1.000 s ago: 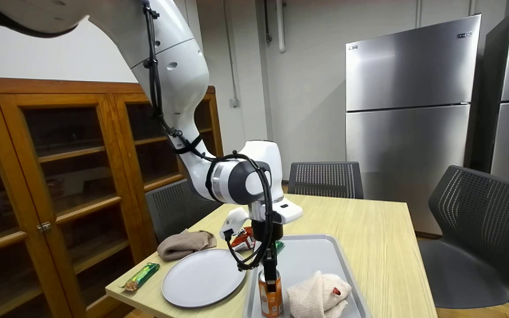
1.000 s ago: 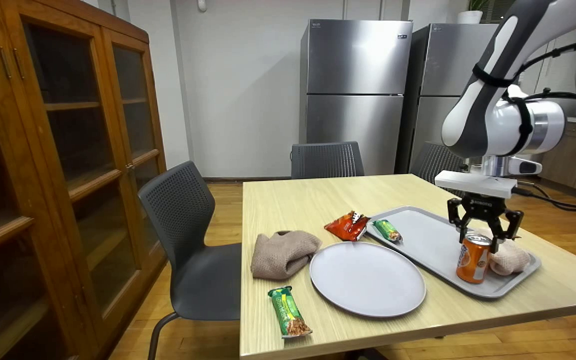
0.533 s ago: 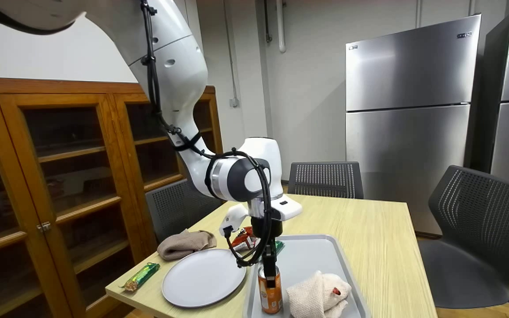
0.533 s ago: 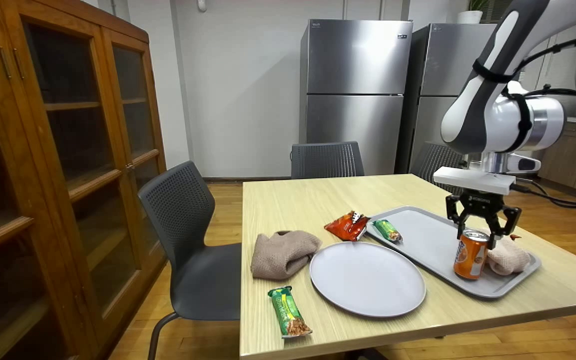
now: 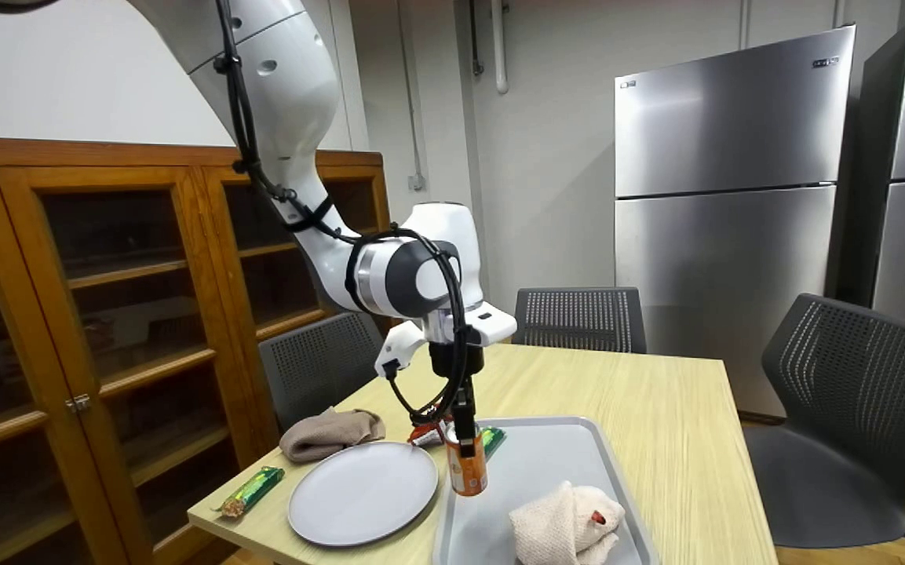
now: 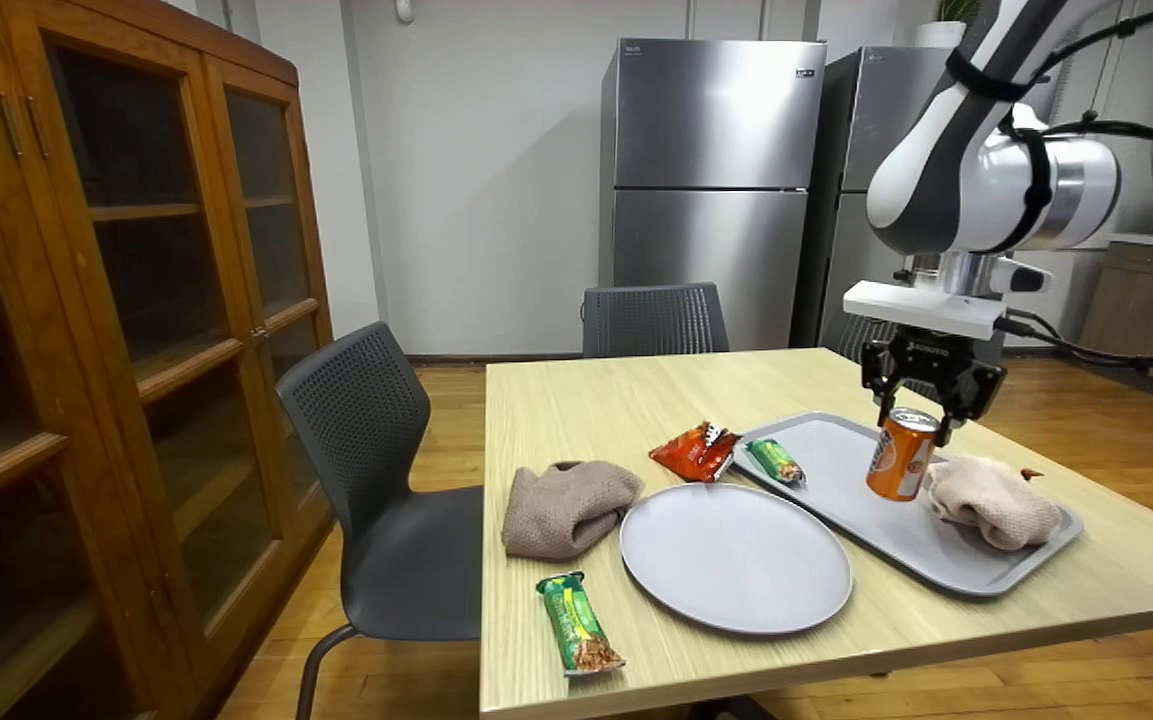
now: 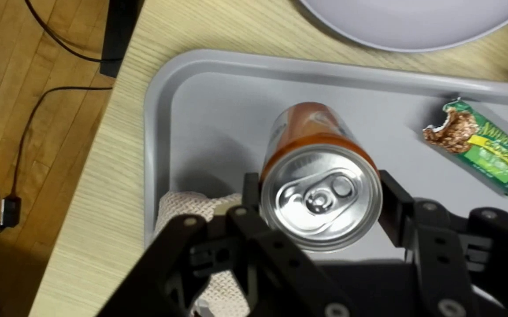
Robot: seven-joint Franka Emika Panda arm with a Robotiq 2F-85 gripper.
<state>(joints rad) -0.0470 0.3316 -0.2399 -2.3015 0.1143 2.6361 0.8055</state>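
A brown wood cabinet (image 6: 191, 370) with glass in it stands in the room, and a tall silver fridge (image 6: 716, 230) is by the back wall (image 6: 486, 200). Dark gray chairs (image 6: 376, 480) stand around a pale wood worktop (image 6: 616, 400). On the worktop is a gray tray (image 6: 841, 465), and a round, light gray plate (image 6: 736, 560) lies just beside it.

The gripper (image 6: 914, 425) is on the end of a big white and gray arm (image 6: 946, 190). It is holding an orange can (image 6: 900, 462) near the top, with its black fingers (image 7: 250, 191) pressed on two sides. The can is up in the air over the tray. In the wrist view you can see its shiny silver top.

On the tray, near the can, is a lumpy cream cloth (image 6: 996, 505) with a little red tip (image 5: 597, 517) poking out. At the far end of the tray lies a green snack bar (image 6: 776, 460). A shiny red bag (image 6: 698, 452) is right by that end, outside the tray. A brown cloth (image 6: 571, 508) sits in a folded heap close to the plate. Another green bar (image 6: 578, 625) lies near a corner of the worktop, and the plate is between it and the tray
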